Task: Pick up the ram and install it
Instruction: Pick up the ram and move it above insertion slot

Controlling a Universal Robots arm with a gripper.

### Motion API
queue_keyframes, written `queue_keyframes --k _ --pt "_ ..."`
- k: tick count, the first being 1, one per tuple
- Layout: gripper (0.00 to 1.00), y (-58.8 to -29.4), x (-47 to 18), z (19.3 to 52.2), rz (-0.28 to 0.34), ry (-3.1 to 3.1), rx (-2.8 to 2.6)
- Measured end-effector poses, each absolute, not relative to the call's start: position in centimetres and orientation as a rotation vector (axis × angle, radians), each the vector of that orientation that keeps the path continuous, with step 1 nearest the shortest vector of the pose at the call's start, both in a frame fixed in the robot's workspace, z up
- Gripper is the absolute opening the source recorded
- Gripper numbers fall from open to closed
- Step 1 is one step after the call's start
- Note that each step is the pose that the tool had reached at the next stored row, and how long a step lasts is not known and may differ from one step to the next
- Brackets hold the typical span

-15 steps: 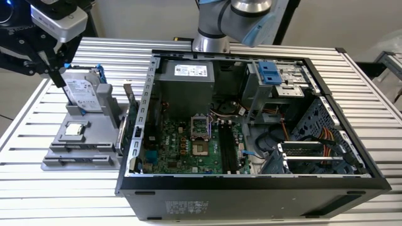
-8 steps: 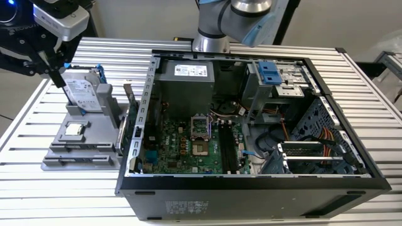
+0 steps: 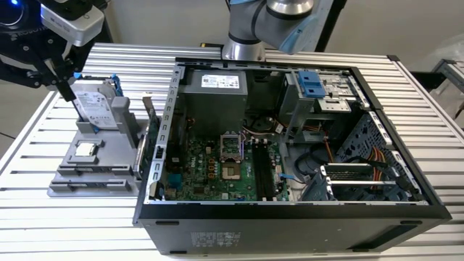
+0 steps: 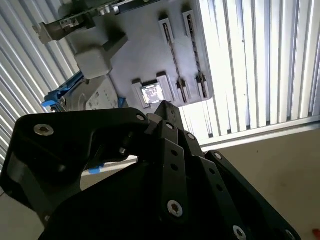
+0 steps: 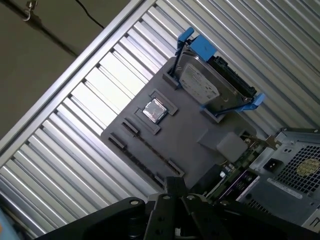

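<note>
Ram [image 4: 195, 50] sat edge-up in its tray [image 4: 135, 55] slot for easy gripping, while the gripper [image 4: 165, 106] hovered near the hard drive [image 3: 94, 103], jaws seemingly together and empty.

Open computer case [image 3: 290, 220] beside grey tray [image 3: 116, 159] with hard drive [image 3: 96, 106] and processor chip [image 3: 87, 148]

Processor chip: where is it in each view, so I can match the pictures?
Exterior view: processor chip on the grey holder, at the exterior view's left.
First wrist view: in the holder's square pocket.
Second wrist view: same pocket.
Shared landmark: the hard drive on that holder.
</note>
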State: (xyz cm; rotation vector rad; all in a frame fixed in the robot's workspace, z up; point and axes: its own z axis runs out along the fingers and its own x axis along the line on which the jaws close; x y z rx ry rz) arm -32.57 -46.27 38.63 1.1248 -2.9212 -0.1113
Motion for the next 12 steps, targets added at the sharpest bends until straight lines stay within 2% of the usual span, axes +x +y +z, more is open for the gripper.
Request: queue_keyframes --k 12 --pt "0.00 -46.26 -32.58 38.63 -0.110 -2.888 1.207"
